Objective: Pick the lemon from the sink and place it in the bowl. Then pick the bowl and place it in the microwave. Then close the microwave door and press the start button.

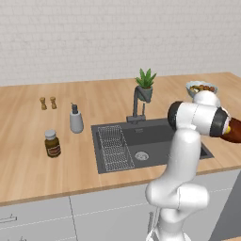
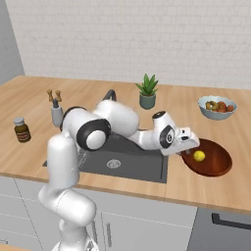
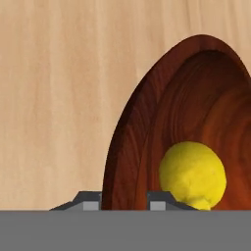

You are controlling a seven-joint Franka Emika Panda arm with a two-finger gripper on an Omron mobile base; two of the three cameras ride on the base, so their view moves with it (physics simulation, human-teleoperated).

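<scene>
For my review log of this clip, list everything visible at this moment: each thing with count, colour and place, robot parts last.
lemon: one, yellow, inside the bowl
bowl: one, reddish-brown, on the counter right of the sink
sink: one, dark grey, set in the counter, with wire rack and faucet
fruit bowl: one, pale grey, behind the reddish-brown bowl
plant: one, green, behind the sink
soap dispenser: one, grey, left of the sink
jar: one, brown, counter front left
shakers: two, tan, counter back left
gripper: one, dark fingertips straddling the bowl's rim
</scene>
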